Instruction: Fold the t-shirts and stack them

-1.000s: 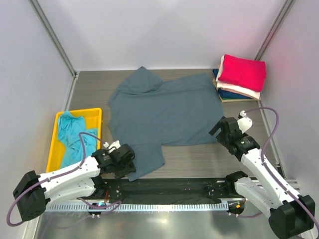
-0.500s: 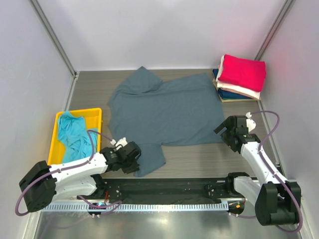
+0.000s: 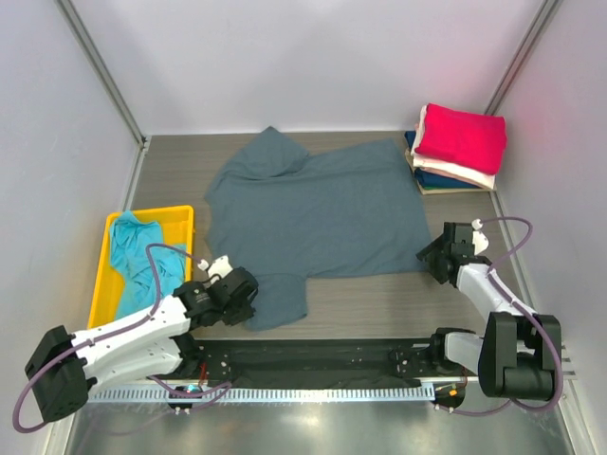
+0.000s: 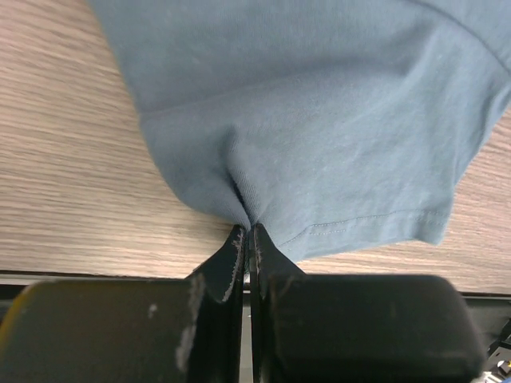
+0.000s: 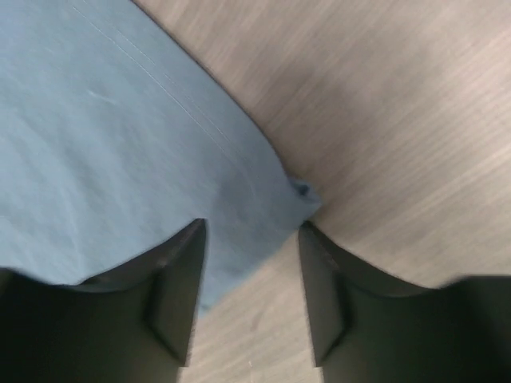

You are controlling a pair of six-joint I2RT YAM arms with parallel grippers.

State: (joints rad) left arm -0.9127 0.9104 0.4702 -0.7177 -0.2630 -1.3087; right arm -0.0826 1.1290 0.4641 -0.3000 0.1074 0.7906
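Top external view shows the slate grey-blue t-shirt [image 3: 313, 213] spread flat across the middle of the desk [image 3: 379, 299], its near sleeve reaching toward the left arm and its near right corner toward the right arm. The left gripper [image 4: 249, 231] sits at the near edge of that sleeve; in the left wrist view its jaws are pressed together with a puckered pinch of the grey-blue cloth caught between their tips, the hem stitching running just to the right of the pinch and bare wood showing to the left. The right gripper [image 5: 251, 227] is low over the shirt's near right corner, jaws about half open and closing; in the right wrist view the corner of the hem lies in the gap between the two fingers, closer to the right finger, and neither finger visibly presses on the cloth. At the far right corner of the desk lies a folded stack, the crimson t-shirt [image 3: 462, 136] on top, the cream t-shirt [image 3: 455, 172] under it and the navy t-shirt [image 3: 438, 180] beneath, well apart from both grippers. The teal t-shirt [image 3: 137, 256] lies crumpled in the yellow bin [image 3: 104, 275] at the left edge, near the left arm.
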